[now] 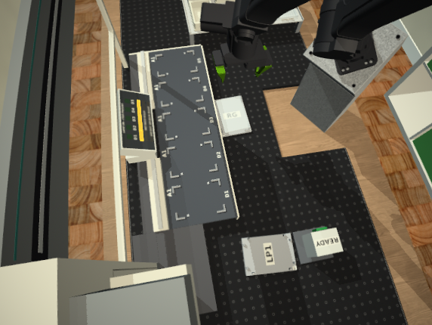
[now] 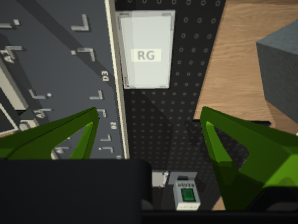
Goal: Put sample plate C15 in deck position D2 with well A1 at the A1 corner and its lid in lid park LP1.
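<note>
The gripper [image 1: 242, 71] is held above the perforated mat [image 1: 302, 196], just off the long edge of the deck [image 1: 189, 128] near its D5 end. The green fingers are spread to their full width and nothing is held between them. In the wrist view, the mat and the deck's edge are seen through the gap.

Plate C15 cannot be seen in either view. All five bracket sets on the deck, D1 to D5, are shown bare, with D2 [image 1: 189, 151] second from the LP1 end.

The RG nest [image 1: 232, 115] is placed against the deck's long edge beside D3 and carries nothing. LP1 [image 1: 269, 254] lies past the D1 end of the deck, with nothing inside its posts. The READY key [image 1: 321, 243] is set just beside LP1. The arm's grey pedestal [image 1: 325, 94] stands on the wooden surface, well apart from the deck. A display panel [image 1: 137, 121] is mounted along the deck's far long edge.
</note>
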You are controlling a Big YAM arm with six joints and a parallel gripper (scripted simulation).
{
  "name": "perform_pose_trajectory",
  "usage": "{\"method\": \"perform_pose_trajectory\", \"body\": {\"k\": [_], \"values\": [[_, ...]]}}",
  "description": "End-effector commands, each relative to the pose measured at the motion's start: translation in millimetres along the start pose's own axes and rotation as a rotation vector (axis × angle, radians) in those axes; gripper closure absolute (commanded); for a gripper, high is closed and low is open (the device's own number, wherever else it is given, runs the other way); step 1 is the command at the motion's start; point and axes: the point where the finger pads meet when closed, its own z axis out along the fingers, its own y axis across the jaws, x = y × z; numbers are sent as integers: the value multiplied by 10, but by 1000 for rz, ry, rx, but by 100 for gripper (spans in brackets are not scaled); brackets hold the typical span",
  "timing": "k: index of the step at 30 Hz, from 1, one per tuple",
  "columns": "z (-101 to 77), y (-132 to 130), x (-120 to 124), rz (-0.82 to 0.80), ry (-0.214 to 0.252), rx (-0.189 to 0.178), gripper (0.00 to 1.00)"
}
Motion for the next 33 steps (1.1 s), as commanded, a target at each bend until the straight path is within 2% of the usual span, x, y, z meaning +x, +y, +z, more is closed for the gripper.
{"method": "perform_pose_trajectory", "body": {"k": [1,26,27,33], "values": [[-51,195,-39,-12,-16,-29,0],[-51,195,-39,-12,-16,-29,0],[9,177,-36,-15,-10,-21,0],[80,167,-33,-13,-9,-20,0]]}}
